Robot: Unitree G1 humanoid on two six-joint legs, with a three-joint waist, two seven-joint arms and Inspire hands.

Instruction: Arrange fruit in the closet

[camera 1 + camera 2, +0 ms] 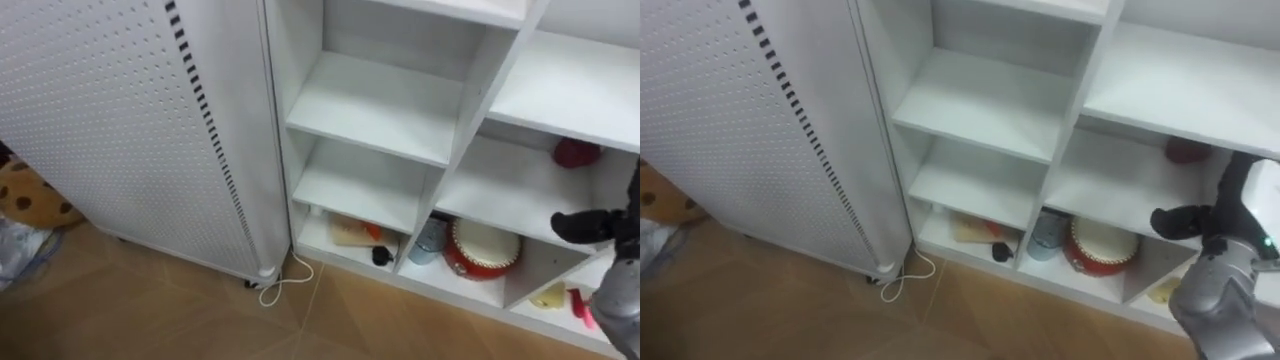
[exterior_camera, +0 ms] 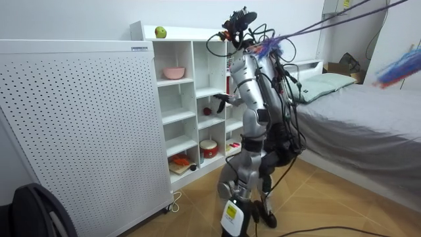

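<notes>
Left eye view: right hand (image 1: pixel 585 228) at 3 o'clock, fingers straight, together, empty. Round red fruit (image 1: pixel 577 152) lies at its 12 o'clock.

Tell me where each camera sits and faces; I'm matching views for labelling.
Left eye view: on the robot's head, looking down at the white shelf unit and white perforated panel; its right hand shows at the right.
Right eye view: same head, slightly shifted, same scene and hand.
Room view: standing off in the room, facing the whole robot before the shelves.
Shared: shelf unit, panel, red round drum.
</notes>
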